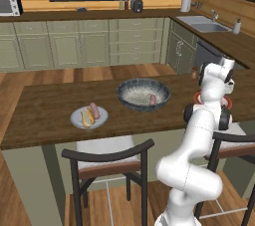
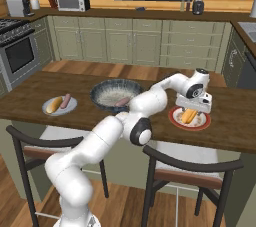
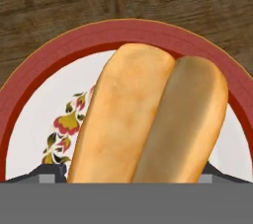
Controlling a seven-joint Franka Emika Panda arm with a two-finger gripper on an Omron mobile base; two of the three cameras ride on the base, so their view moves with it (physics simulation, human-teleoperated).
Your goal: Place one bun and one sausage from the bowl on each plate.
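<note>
My gripper [image 2: 193,110] hangs just over the white plate with the red-orange rim [image 2: 175,119], pointing down. One bun [image 3: 148,114] lies on that plate [image 3: 123,30], between my two fingertips [image 3: 49,172], which stand wide apart on either side of it; the gripper is open. The speckled bowl [image 1: 130,89] sits mid-counter with one sausage [image 1: 152,100] inside. To its left, the grey plate [image 1: 74,118] carries a bun [image 1: 85,118] and a sausage [image 1: 93,110].
The things stand on a dark wooden counter [image 1: 45,105] whose near edge faces me. Two dark chairs [image 1: 107,158] are tucked under that edge. A sink [image 1: 205,25] and cabinets lie far behind.
</note>
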